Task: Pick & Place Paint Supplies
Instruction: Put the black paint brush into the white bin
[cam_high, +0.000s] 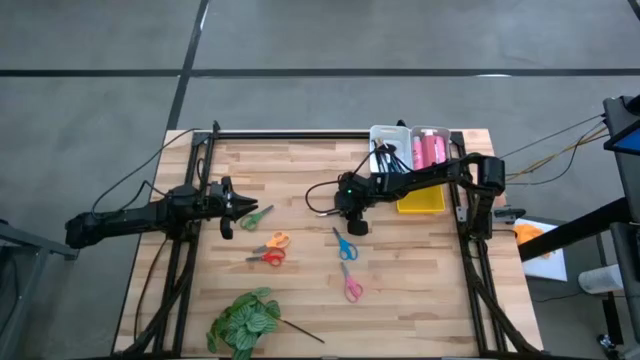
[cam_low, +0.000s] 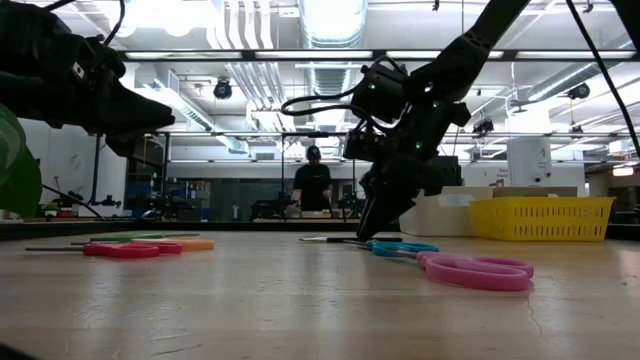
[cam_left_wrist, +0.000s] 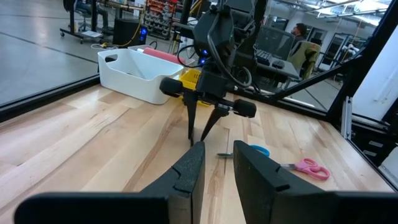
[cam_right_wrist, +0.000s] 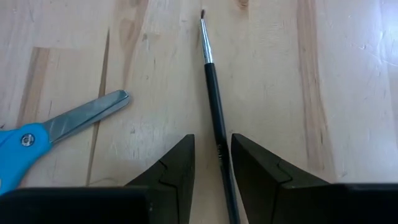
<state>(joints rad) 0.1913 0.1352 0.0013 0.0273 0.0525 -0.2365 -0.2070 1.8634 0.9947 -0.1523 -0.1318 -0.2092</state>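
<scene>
A thin black-handled brush (cam_right_wrist: 213, 87) lies flat on the wooden table, its bristle tip (cam_right_wrist: 203, 12) pointing away from my right gripper (cam_right_wrist: 212, 140). That gripper (cam_high: 352, 222) slants down over the table's middle, open, one finger on each side of the handle and apart from it. Blue scissors (cam_right_wrist: 37, 137) lie beside the brush. My left gripper (cam_left_wrist: 217, 149) hovers open at the table's left (cam_high: 243, 207) with nothing between its fingers, next to green scissors (cam_high: 258, 217). Pink tubes (cam_high: 430, 150) lie in the white bin (cam_high: 385, 135).
Orange (cam_high: 277, 240), red (cam_high: 268, 257), blue (cam_high: 345, 245) and pink scissors (cam_high: 351, 287) lie scattered mid-table. A leafy plant (cam_high: 243, 320) sits at the near left with its stem sticking out to the right. A yellow basket (cam_high: 420, 200) stands by the white bin. A person (cam_low: 313, 185) stands far behind.
</scene>
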